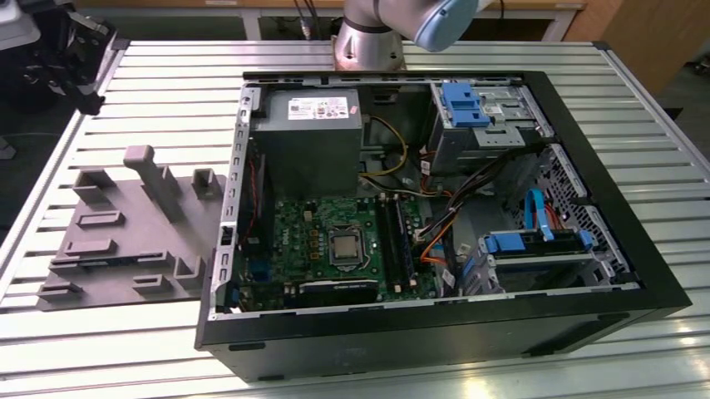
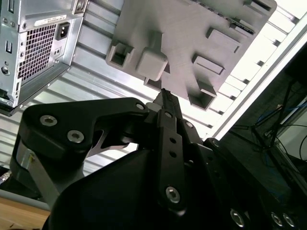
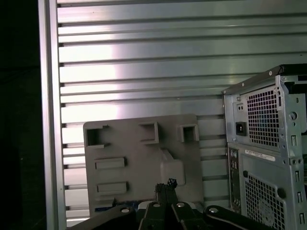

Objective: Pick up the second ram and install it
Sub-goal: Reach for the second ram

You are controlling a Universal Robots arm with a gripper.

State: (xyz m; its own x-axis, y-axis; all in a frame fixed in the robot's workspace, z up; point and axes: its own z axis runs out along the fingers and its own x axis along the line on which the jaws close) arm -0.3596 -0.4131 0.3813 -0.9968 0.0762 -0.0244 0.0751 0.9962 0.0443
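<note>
Standing on edge in a slot of the grey fixture block (image 1: 122, 241), the second ram (image 2: 238, 20) reads as a long, thin dark strip with a row of small dark marks along it. It sits at the end of the block away from the tall post (image 2: 151, 62). In the exterior view it is no more than a thin dark line (image 1: 98, 261) near the block's nearer edge, and its chips cannot be made out.

The gripper (image 3: 165, 185) hangs high above the block, well apart from the ram, its jaws pressed together with nothing between them. In the exterior view it is a dark shape at the far corner on the exterior view's left, partly cut off by the frame, and the arm's base (image 1: 370, 37) is in view at the table's far edge. In the second wrist view the gripper's own body hides much of the table.

The open computer case (image 1: 444, 341) lies on its side on the slatted aluminium table (image 1: 178, 75), just beside the block on the exterior view's right. On the green motherboard (image 1: 299, 220) the long black memory slots (image 1: 397, 237) lie in shade, and I cannot tell whether one holds a stick.

Bare slats lie open between the block and the table's edge rail (image 3: 48, 120), and on the far side of the posts.
</note>
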